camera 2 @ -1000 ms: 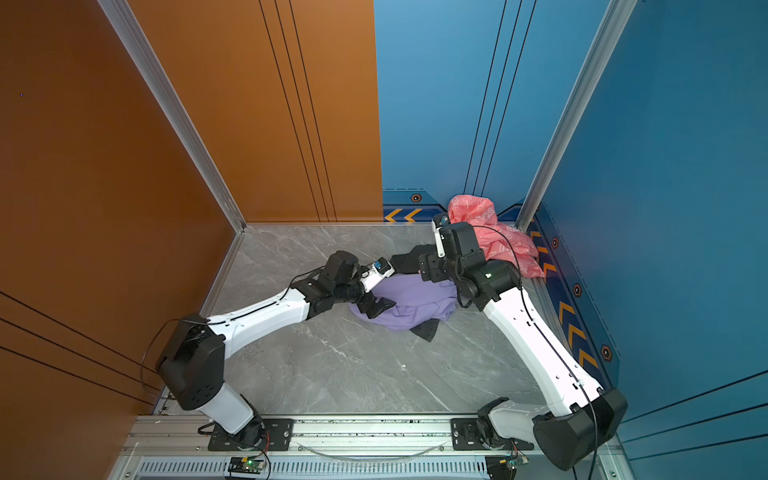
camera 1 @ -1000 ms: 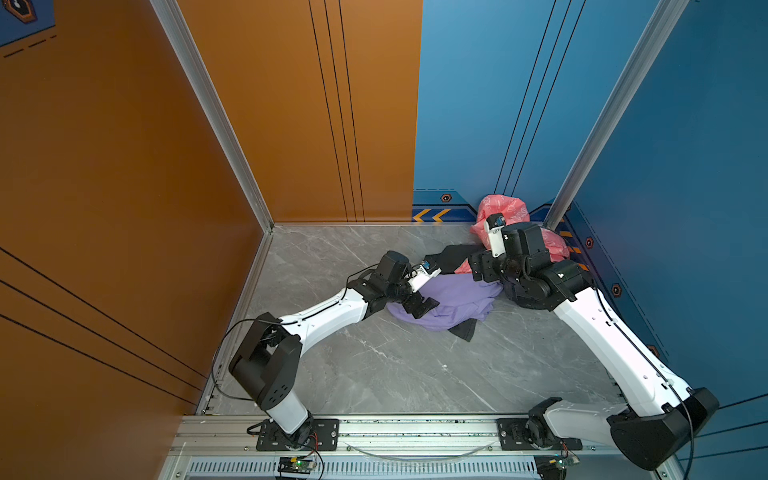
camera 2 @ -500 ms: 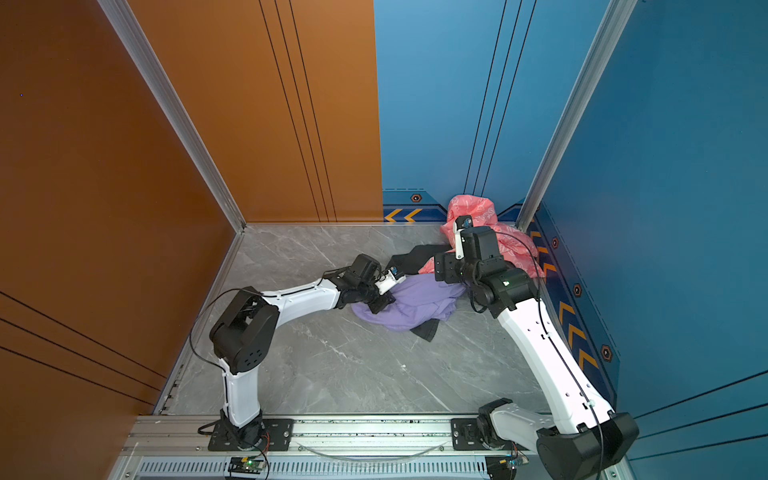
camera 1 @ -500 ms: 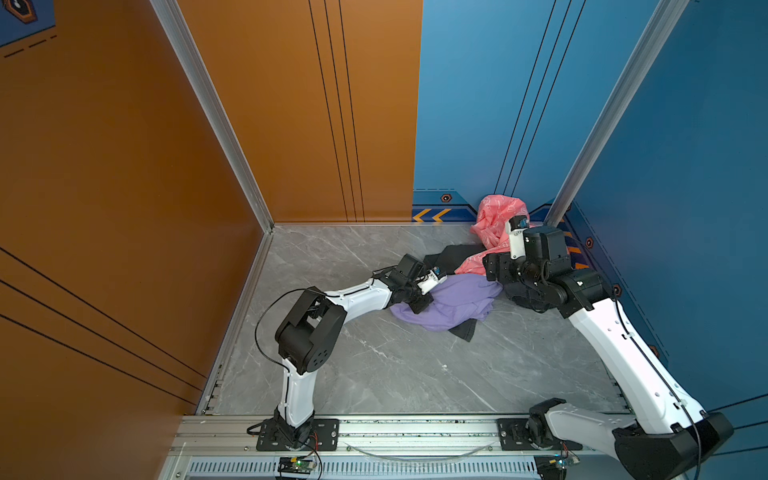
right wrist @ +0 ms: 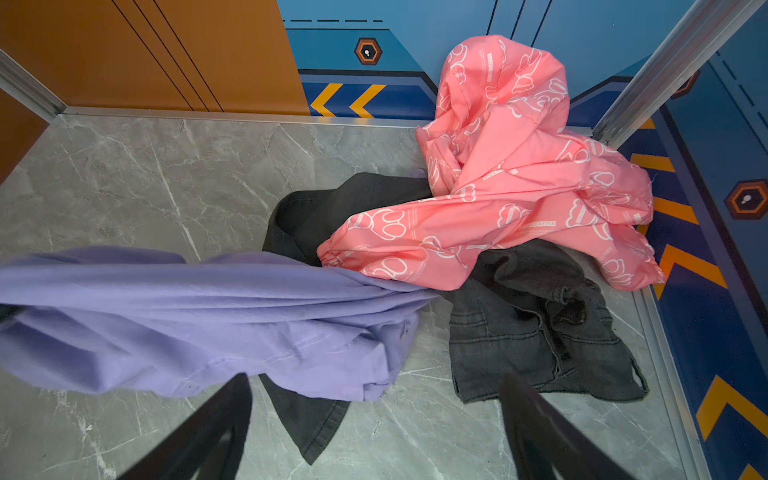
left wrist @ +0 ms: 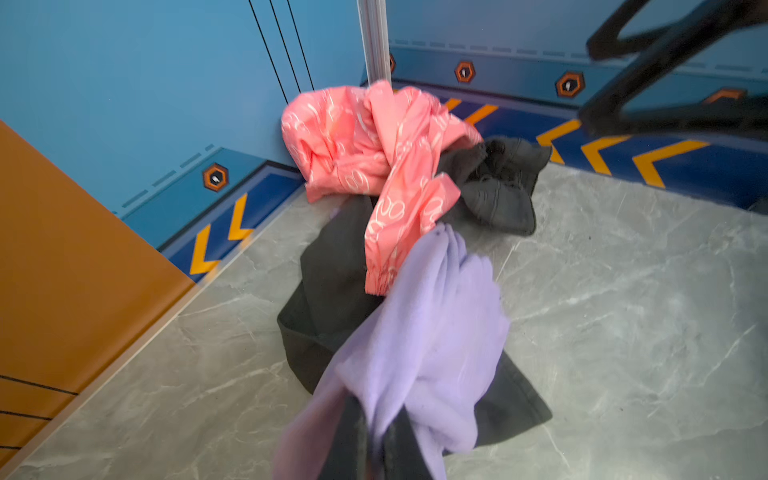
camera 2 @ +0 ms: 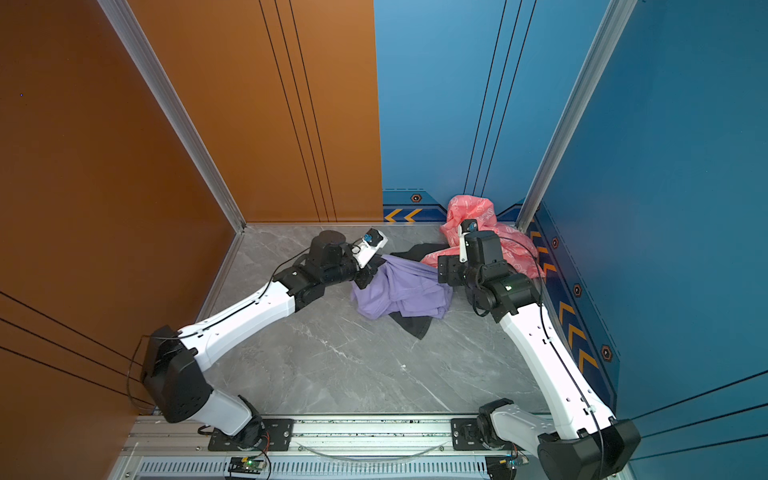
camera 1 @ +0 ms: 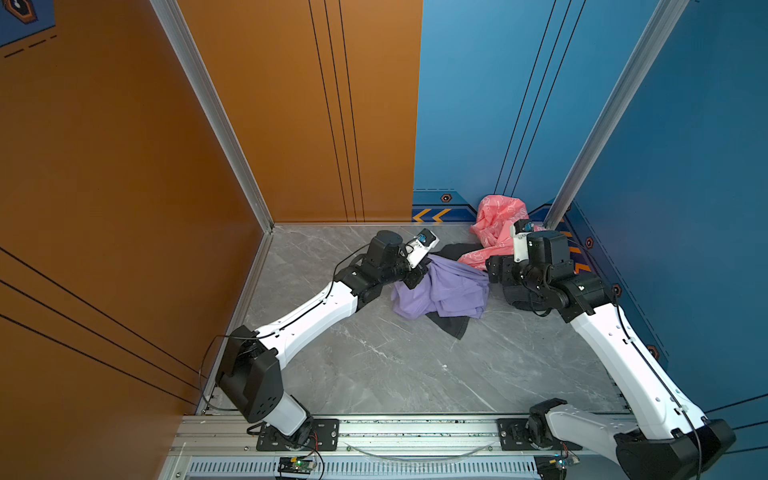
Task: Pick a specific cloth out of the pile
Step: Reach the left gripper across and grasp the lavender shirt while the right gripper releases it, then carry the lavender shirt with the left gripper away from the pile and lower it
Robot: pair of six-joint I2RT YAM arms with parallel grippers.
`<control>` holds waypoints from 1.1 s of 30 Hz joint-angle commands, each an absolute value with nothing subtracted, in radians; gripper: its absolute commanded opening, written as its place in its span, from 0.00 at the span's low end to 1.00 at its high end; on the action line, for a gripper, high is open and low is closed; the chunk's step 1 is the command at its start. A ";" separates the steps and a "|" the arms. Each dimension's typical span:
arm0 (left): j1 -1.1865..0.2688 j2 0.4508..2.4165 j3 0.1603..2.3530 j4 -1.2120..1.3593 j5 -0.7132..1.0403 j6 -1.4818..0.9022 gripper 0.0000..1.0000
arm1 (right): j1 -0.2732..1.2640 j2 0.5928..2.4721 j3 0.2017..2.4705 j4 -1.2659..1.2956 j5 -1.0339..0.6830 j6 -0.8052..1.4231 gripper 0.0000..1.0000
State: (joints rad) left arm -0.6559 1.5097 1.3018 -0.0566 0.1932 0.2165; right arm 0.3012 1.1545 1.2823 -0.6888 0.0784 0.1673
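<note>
- The jaws of the left gripper (left wrist: 376, 419) are pressed together, pinching a bunched fold of the cloth (left wrist: 436, 332).
- The cloth is plain lavender, soft and creased. It hangs from the jaws in broad, loose folds, and its far end runs under the sleeve of the pink jacket (right wrist: 519, 187) and over the dark trousers (right wrist: 536, 332).
- The jaws of the right gripper (right wrist: 376, 378) are spread and hold nothing, above the cloth's hem.
- The pile (camera 1: 498, 224) sits at the far right corner of the grey table (camera 1: 395, 365).
</note>
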 commanded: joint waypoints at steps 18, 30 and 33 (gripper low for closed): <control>-0.378 1.216 1.594 -0.150 0.207 0.012 0.00 | 0.279 1.140 1.259 -0.553 -0.008 0.235 1.00; -0.249 1.219 1.824 -0.378 0.073 0.074 0.00 | 0.278 1.137 1.250 -0.539 -0.058 0.238 1.00; -0.218 1.213 1.821 -0.393 0.050 0.085 0.00 | 0.279 1.141 1.248 -0.535 -0.073 0.240 1.00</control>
